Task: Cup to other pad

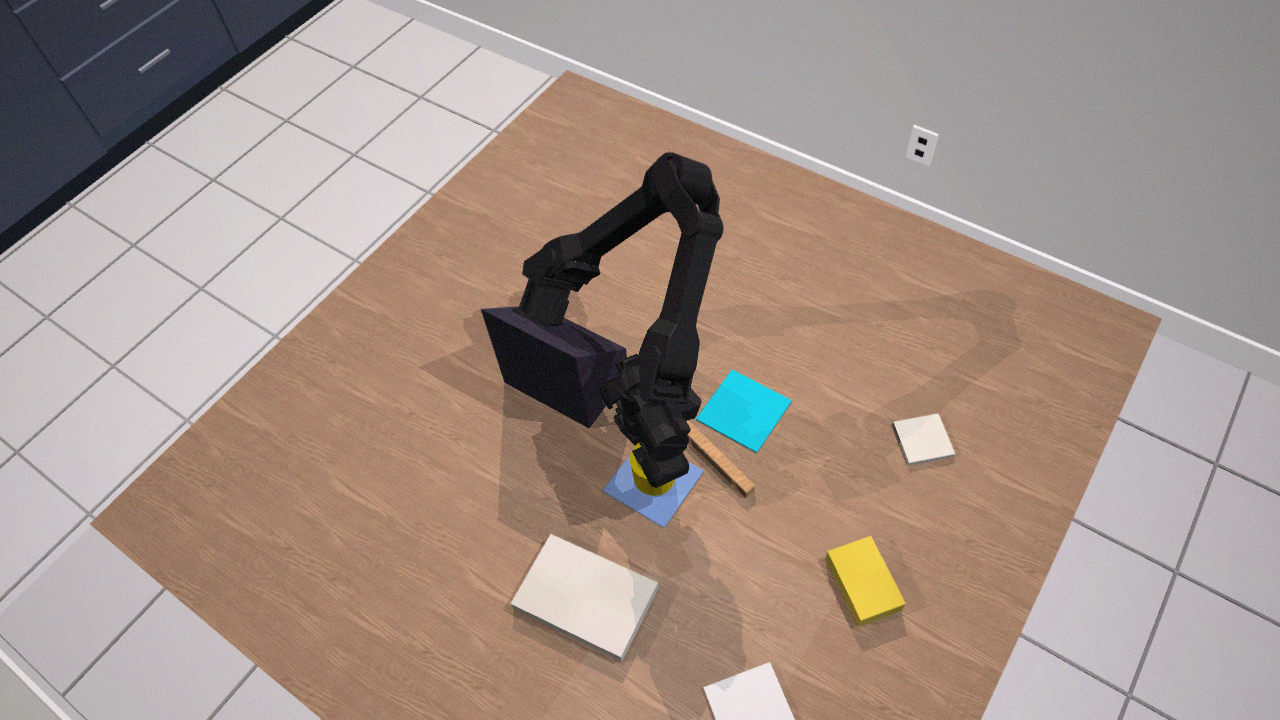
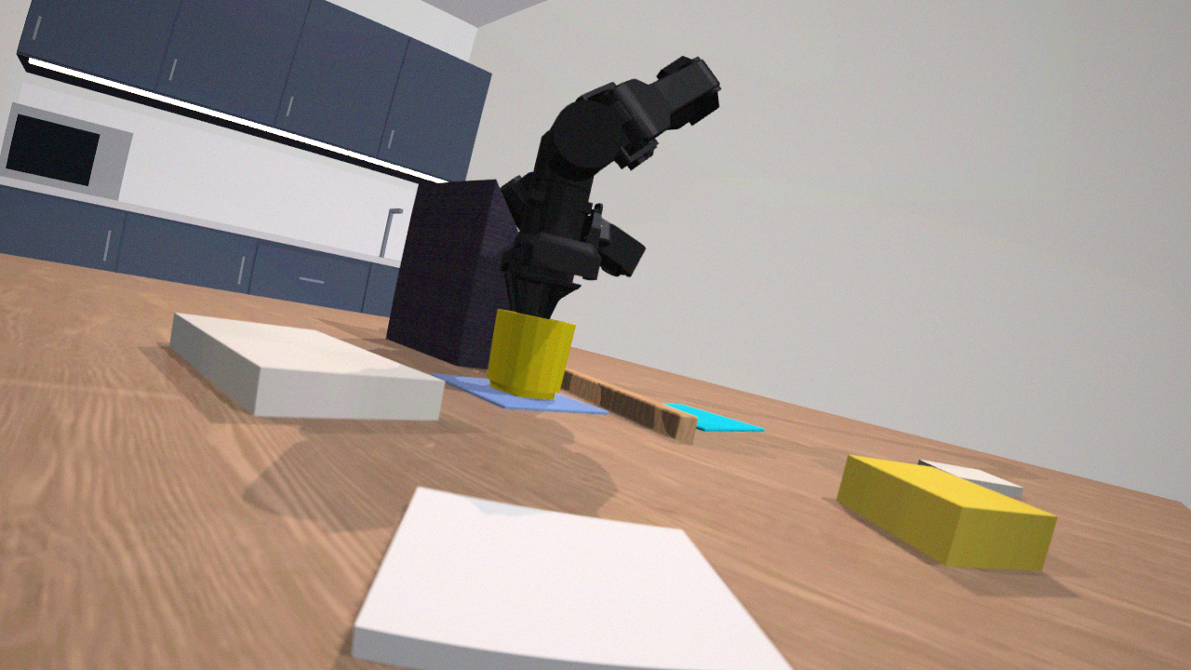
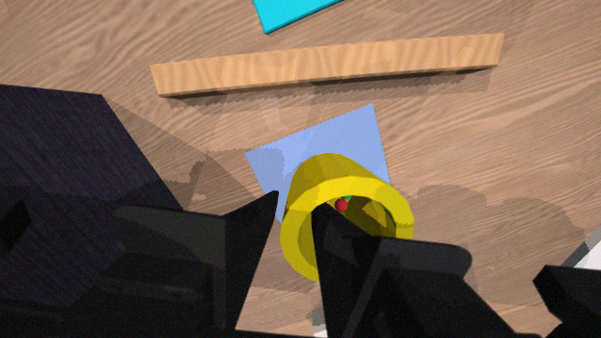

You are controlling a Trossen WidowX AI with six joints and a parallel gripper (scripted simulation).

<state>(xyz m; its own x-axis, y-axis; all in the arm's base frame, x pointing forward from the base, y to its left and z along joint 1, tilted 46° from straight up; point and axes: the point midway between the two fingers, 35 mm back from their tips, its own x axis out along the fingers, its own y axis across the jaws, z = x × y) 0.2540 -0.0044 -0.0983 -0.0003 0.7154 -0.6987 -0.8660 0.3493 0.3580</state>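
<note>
The yellow cup stands upright on the blue pad. Inside it the wrist view shows a red marble and part of a green marble; the rest of the inside is hidden by a finger. My gripper is partly open at the rim. One finger reaches inside the cup and the other is outside, with the wall between them and small gaps showing. The cyan pad bears nothing.
A low wooden bar lies between the pads. A dark block stands beside the arm. A large white slab, a yellow block and two white tiles lie around.
</note>
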